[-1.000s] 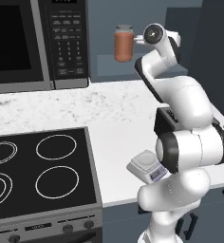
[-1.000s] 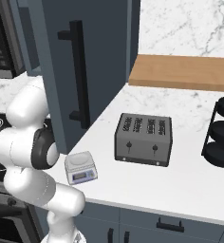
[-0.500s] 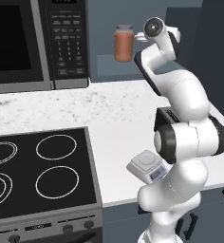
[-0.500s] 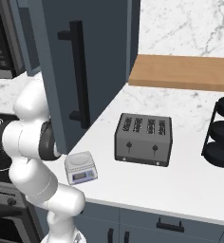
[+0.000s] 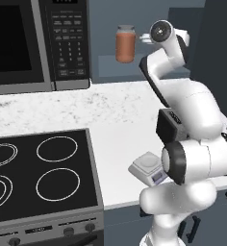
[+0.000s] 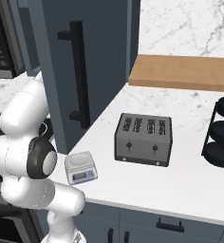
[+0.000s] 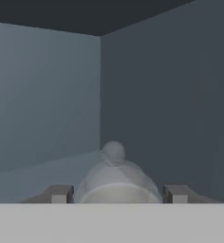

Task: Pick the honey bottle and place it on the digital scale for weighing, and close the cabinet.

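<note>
Hand view is showing the honey bottle (image 7: 117, 178) sitting ahead of the open gripper (image 7: 117, 193) fingertips (image 7: 60, 193), not clamped.

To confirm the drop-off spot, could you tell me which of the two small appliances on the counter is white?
The scale: the small white square device with a round platform, left of the black slotted toaster in the right base view.
</note>
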Controlling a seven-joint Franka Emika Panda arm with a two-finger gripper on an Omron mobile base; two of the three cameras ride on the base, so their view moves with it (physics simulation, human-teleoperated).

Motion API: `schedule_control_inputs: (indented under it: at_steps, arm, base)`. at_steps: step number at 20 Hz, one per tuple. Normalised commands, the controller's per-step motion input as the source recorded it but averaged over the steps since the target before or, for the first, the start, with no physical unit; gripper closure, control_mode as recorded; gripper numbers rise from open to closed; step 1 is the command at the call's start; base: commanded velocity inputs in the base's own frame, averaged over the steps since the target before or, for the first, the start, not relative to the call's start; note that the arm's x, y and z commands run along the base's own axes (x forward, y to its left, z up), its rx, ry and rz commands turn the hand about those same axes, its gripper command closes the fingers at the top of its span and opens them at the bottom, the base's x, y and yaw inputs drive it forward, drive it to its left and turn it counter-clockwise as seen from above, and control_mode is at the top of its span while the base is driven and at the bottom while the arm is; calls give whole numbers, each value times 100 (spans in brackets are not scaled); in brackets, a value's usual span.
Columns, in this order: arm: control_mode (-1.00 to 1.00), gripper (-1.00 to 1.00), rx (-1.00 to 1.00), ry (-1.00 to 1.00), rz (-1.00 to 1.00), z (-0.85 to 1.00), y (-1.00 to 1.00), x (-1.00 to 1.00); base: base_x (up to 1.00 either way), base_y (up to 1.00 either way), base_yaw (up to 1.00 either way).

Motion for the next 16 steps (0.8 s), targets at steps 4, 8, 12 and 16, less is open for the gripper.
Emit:
schedule_control_inputs:
  at_steps: [4,8,12,16]
  arm:
    - [-100,100,0,-8,0,0,3,-82]
    - [-100,100,0,-12,0,0,9,-98]
    - [-100,100,0,-9,-1,2,29,-100]
    - [-100,100,0,0,0,13,32,-100]
  base:
    - [0,0,0]
    - [0,0,0]
    - [0,0,0]
    - [0,0,0]
